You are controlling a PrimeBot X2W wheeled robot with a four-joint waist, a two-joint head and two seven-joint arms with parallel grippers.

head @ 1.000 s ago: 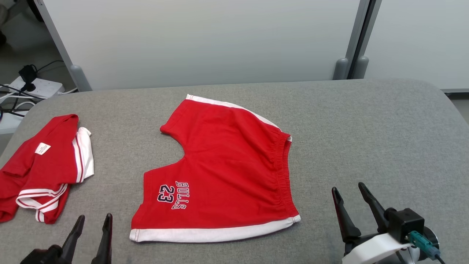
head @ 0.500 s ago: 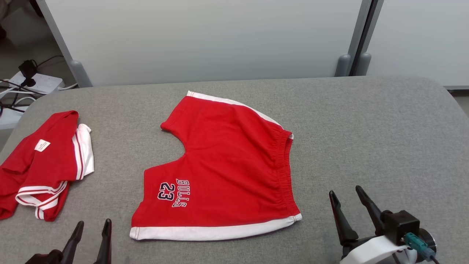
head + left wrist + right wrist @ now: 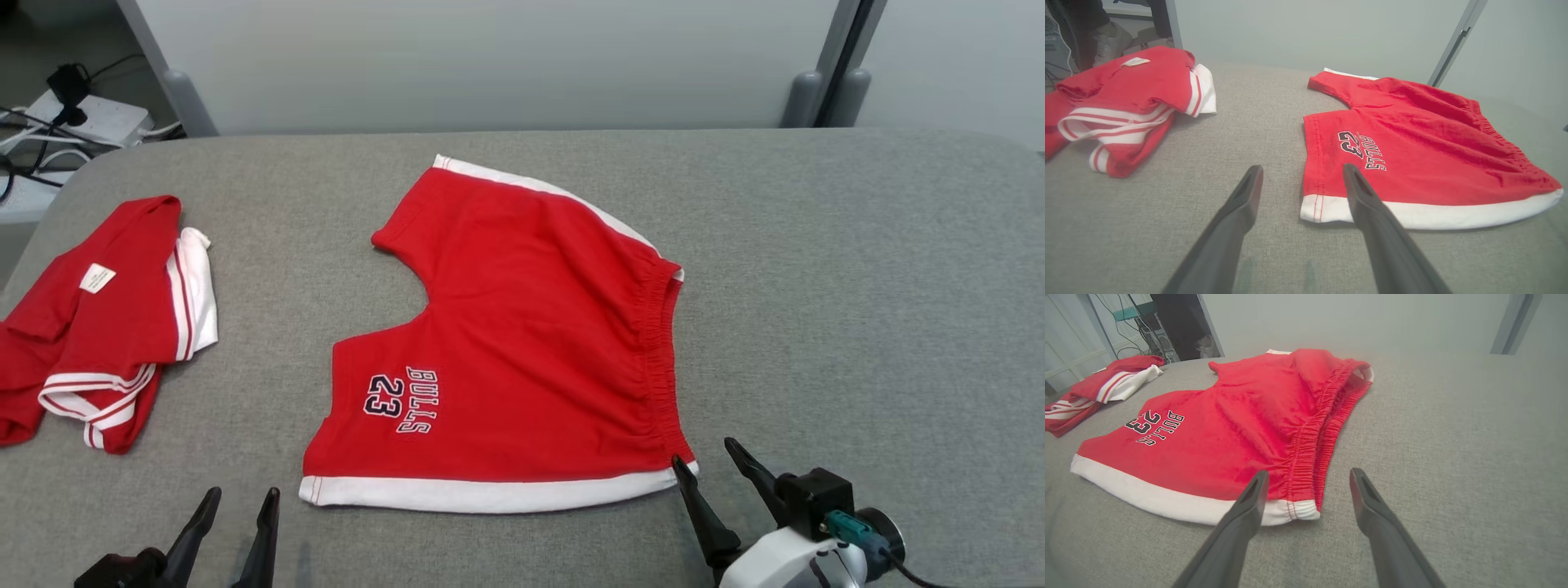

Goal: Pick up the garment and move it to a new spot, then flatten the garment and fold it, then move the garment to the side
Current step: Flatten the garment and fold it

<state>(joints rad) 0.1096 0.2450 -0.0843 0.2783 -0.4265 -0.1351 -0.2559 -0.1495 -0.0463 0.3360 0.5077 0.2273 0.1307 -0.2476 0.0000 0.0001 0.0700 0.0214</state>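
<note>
"Head view, centre: what lies there?" the student asks.

"A pair of red shorts (image 3: 522, 343), spread flat on the grey padded table (image 3: 857, 286)," the tutor replies. "The elastic waistband (image 3: 663, 351) faces the robot's right and the two leg openings its left. A white band (image 3: 482, 494) runs along the near edge. A dark 'BULLS 23' print (image 3: 404, 400) sits on the near leg (it reads sideways from the head camera)."

"And the grippers?"

"Both stand with jaws spread wide and nothing between them. The left gripper (image 3: 242, 492) hovers low, just beside the shorts' near-left corner; in the left wrist view that corner appears between its two fingers. The right gripper (image 3: 702, 451) is at the near-right corner, where the waistband meets the white band. In the right wrist view one finger crosses in front of the white band left of that corner and the other is over bare table. Whether the finger touches the cloth cannot be told."

"What else is on the table?"

"A second red garment (image 3: 98, 327) with white stripes lies loosely folded at the table's left side, well apart from the shorts, with a small white label (image 3: 97, 278) uppermost. Beyond the table stands a pale partition (image 3: 490, 57). A white power strip (image 3: 98, 122) with dark cables lies on the floor at far left."
</note>
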